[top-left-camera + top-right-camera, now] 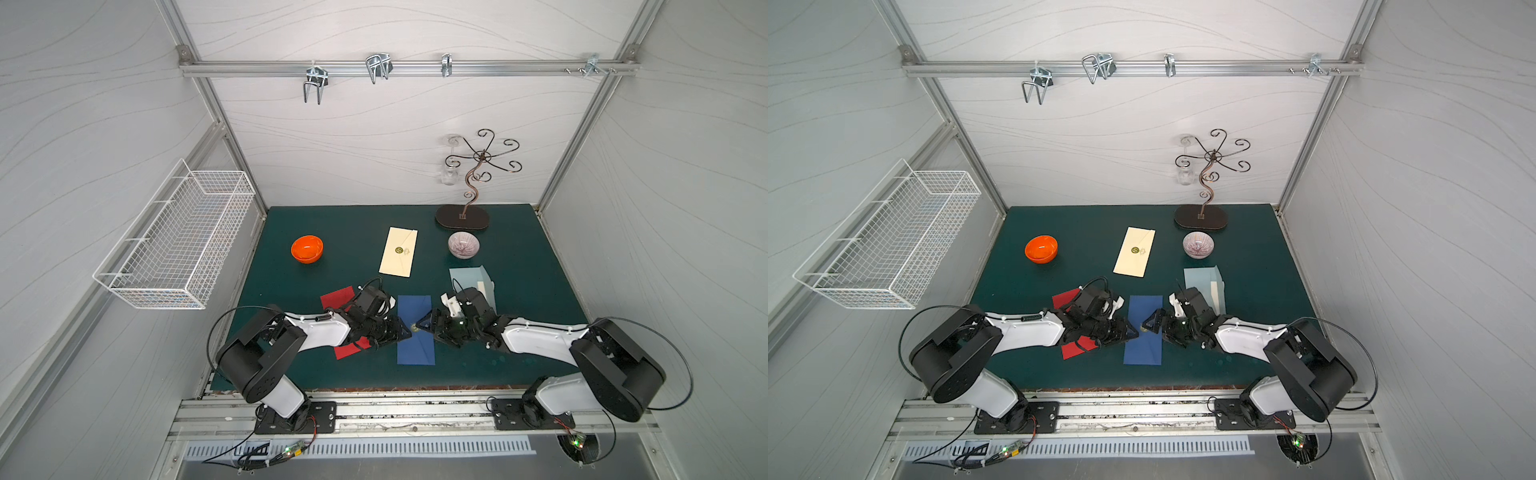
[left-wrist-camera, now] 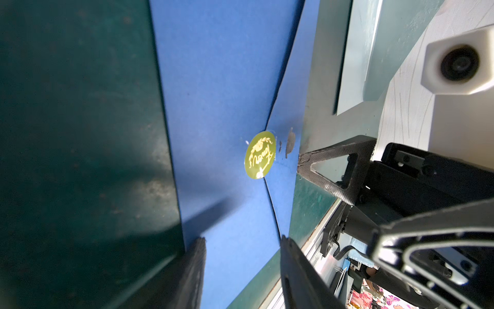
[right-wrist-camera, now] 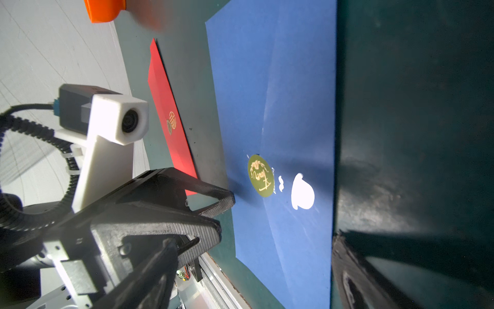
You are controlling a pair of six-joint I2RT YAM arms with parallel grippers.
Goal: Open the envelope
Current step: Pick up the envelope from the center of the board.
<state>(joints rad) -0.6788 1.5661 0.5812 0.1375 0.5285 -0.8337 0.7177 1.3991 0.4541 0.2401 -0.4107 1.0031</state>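
Both top views stare steeply down from high over the front rail. They are nearly identical, offset slightly sideways, and both take in the whole dark green tabletop [image 1: 332, 232] up to the pale grey back wall [image 1: 374, 145]. Left wrist camera: very close, skimming low across the flat dark blue paper envelope [image 2: 222, 80] and its round gold sticker [image 2: 259, 154], facing the right arm's white box camera [image 2: 458, 63]. Right wrist camera answers from the opposite side, equally near, sharing that envelope and sticker, with the left arm's white box camera [image 3: 128, 121] in sight.

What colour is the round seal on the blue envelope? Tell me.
Olive-green with gold lettering; the seal on the blue envelope shows best in the left wrist view.
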